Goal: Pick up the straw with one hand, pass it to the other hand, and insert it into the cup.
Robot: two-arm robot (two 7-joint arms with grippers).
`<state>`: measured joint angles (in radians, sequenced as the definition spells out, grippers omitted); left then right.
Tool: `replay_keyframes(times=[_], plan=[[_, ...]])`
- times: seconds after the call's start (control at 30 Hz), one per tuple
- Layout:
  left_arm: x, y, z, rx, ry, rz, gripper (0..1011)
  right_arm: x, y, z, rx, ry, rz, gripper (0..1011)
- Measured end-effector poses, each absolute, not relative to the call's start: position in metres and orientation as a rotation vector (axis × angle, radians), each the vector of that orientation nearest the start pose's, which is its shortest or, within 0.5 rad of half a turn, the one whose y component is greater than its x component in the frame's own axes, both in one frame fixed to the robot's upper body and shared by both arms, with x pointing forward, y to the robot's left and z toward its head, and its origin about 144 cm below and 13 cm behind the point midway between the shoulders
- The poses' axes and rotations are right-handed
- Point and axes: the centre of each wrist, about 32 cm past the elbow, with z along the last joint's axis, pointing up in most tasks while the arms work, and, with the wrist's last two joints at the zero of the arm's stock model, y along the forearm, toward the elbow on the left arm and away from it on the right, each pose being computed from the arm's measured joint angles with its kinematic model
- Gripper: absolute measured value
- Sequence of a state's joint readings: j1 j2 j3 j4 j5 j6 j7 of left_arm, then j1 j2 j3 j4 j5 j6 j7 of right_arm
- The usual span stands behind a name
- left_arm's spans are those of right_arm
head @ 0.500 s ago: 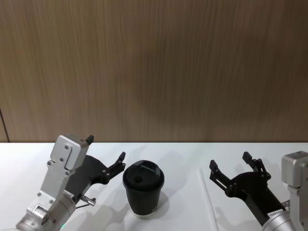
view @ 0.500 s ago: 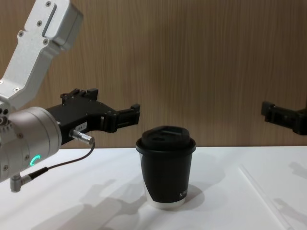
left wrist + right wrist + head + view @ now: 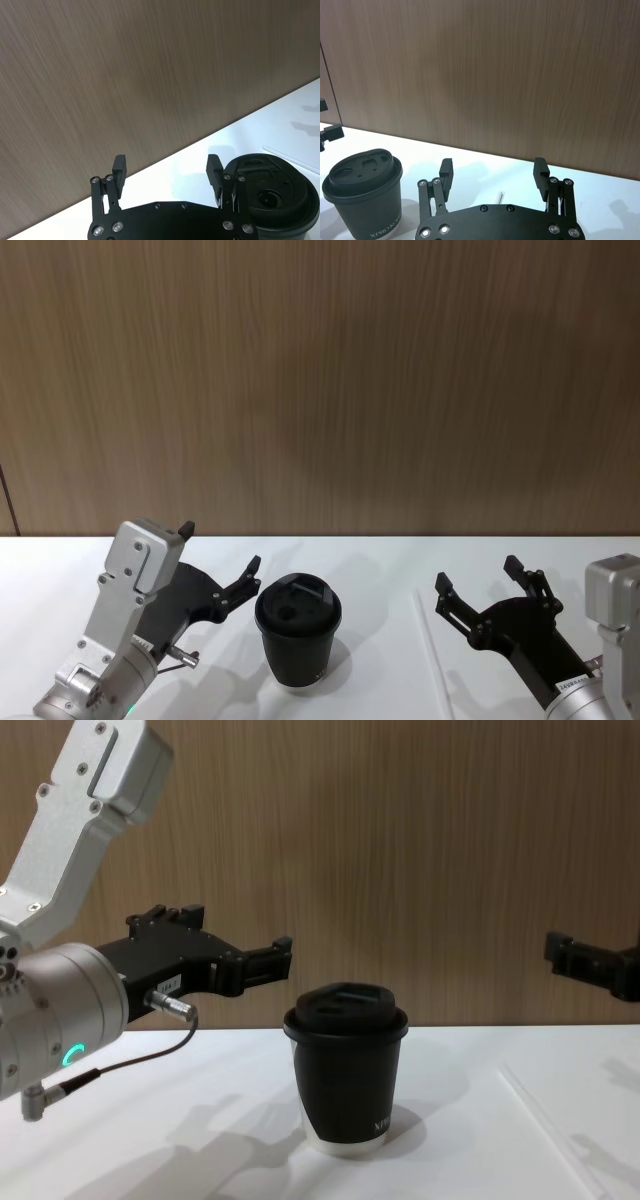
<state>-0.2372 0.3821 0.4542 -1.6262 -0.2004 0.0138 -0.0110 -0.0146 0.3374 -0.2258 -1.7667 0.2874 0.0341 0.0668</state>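
Note:
The black lidded cup (image 3: pixel 298 625) (image 3: pixel 345 1080) stands upright on the white table, between my two arms. The white straw (image 3: pixel 433 650) (image 3: pixel 545 1120) lies flat on the table to the cup's right, with one end pointing towards the back wall. My right gripper (image 3: pixel 477 574) (image 3: pixel 493 165) hovers open and empty above the table, just right of the straw. My left gripper (image 3: pixel 221 547) (image 3: pixel 166 162) is open and empty too, raised beside the cup's left side, with one fingertip close to the lid. The left wrist view also shows the cup (image 3: pixel 272 200) and straw (image 3: pixel 290 157).
A brown wood-grain wall (image 3: pixel 320 390) rises right behind the white table (image 3: pixel 360 560). The left arm's silver wrist with a green light ring (image 3: pixel 60 1020) and thin cable looms at the chest view's left.

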Motion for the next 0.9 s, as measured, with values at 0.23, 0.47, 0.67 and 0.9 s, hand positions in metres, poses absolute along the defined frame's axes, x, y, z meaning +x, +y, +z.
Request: replay_keyframes(times=[0.23, 0.47, 0.67, 0.9], plan=[[0.492, 0.198, 1.204, 0.061, -0.268, 1.124, 1003, 0.443, -0.237, 1.189, 0.023, -0.073, -1.23, 1001], [0.492, 0.198, 1.204, 0.061, -0.267, 1.124, 1003, 0.444, -0.238, 1.194, -0.007, -0.061, -1.238, 1001], [0.492, 0.198, 1.204, 0.061, -0.268, 1.124, 1003, 0.443, -0.237, 1.203, -0.064, -0.034, -1.244, 1001], [0.492, 0.198, 1.204, 0.061, -0.268, 1.124, 1003, 0.442, -0.234, 1.215, -0.136, 0.003, -1.246, 1001]])
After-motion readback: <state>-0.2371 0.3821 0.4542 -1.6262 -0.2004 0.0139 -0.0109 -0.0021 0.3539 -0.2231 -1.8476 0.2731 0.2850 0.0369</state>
